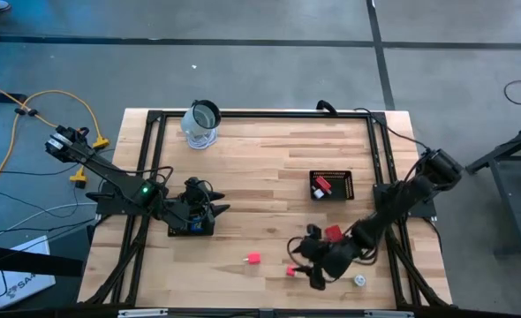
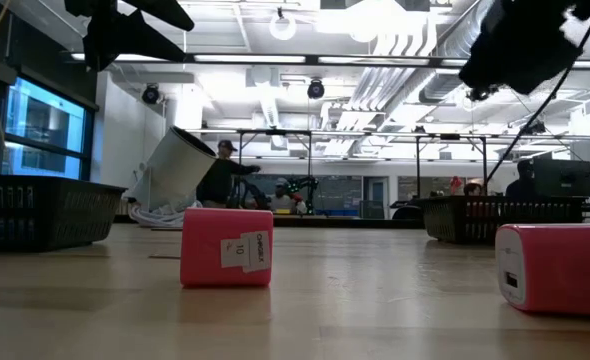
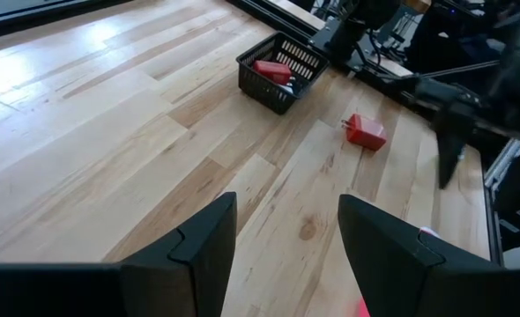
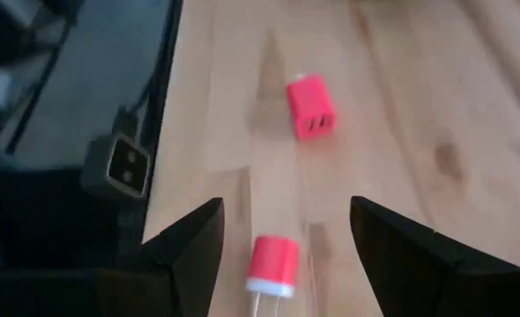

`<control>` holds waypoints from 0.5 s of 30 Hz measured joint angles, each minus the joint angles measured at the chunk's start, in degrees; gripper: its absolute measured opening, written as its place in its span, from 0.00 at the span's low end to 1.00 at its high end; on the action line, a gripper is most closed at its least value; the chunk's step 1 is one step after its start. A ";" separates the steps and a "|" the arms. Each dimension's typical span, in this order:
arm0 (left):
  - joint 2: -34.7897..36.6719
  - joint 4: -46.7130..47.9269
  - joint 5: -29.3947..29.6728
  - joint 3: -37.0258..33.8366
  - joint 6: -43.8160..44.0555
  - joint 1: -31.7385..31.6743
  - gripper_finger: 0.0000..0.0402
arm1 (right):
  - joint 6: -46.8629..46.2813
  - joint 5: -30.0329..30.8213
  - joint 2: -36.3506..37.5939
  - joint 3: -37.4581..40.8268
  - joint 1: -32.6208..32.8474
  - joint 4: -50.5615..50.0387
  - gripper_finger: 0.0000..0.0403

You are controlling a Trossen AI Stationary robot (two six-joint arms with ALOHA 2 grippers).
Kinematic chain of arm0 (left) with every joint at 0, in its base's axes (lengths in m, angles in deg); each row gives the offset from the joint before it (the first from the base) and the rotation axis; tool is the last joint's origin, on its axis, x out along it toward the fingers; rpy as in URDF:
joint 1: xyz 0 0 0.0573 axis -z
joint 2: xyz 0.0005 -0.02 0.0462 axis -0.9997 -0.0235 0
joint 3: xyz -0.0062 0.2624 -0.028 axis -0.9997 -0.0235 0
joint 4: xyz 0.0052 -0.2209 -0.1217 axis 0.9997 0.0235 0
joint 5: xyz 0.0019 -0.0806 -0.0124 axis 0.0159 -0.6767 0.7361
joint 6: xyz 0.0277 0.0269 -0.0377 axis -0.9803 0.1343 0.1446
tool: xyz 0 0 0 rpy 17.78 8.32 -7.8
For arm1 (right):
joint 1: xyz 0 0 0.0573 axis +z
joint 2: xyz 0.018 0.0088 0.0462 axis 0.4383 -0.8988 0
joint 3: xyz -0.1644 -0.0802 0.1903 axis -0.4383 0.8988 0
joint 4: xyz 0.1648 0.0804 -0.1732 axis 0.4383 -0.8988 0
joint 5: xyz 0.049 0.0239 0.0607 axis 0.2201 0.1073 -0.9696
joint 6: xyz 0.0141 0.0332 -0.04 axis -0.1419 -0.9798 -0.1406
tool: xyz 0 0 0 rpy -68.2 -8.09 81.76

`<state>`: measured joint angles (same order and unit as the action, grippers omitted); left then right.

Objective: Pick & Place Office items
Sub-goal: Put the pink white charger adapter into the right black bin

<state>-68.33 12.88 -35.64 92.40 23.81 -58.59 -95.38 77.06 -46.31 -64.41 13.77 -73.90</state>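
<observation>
- The right gripper (image 1: 306,265) hangs low over the near right part of the table (image 1: 269,177), its fingers (image 4: 185,255) spread open with nothing between them.
- Below it lies a pink block (image 4: 273,262) with a white end. The overhead view shows only a small pink spot (image 1: 290,271) there, while the right wrist view shows its long axis running along the wood grain.
- A second pink block (image 1: 254,259) sits to the left of the first. In the right wrist view (image 4: 311,107) its slotted face shows; the low view (image 2: 226,247) shows a white sticker on its side.
- A red block (image 1: 333,233) lies beside the right arm; the left wrist view (image 3: 365,131) shows it flat and skewed to the grain.
- A black mesh tray (image 1: 331,185) farther back holds red pieces.
- A whitish round piece (image 1: 360,280) rests near the right front edge.
- The left gripper (image 1: 209,210) waits at the left side, fingers (image 3: 203,242) apart and empty.
- A white cylinder lies tilted at the far edge.
</observation>
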 joint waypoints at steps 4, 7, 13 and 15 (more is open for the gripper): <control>0.00 -0.10 0.01 0.00 -0.01 0.00 0.48 | -1.88 -2.42 -4.64 -7.05 0.00 -11.10 0.58; 0.00 -0.11 0.00 0.00 0.00 0.00 0.48 | -1.65 -3.31 -7.53 -11.37 0.00 -15.14 0.57; 0.00 -0.13 0.02 0.00 0.00 0.00 0.48 | -2.16 -6.14 -12.36 -18.90 -0.44 -23.04 0.57; 0.00 -0.11 0.02 0.00 0.00 0.00 0.48 | -4.16 -6.22 -13.57 -20.26 -0.53 -26.40 0.56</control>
<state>-68.33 12.78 -35.62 92.40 23.81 -58.59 -99.54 70.84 -59.88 -84.67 13.24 -100.30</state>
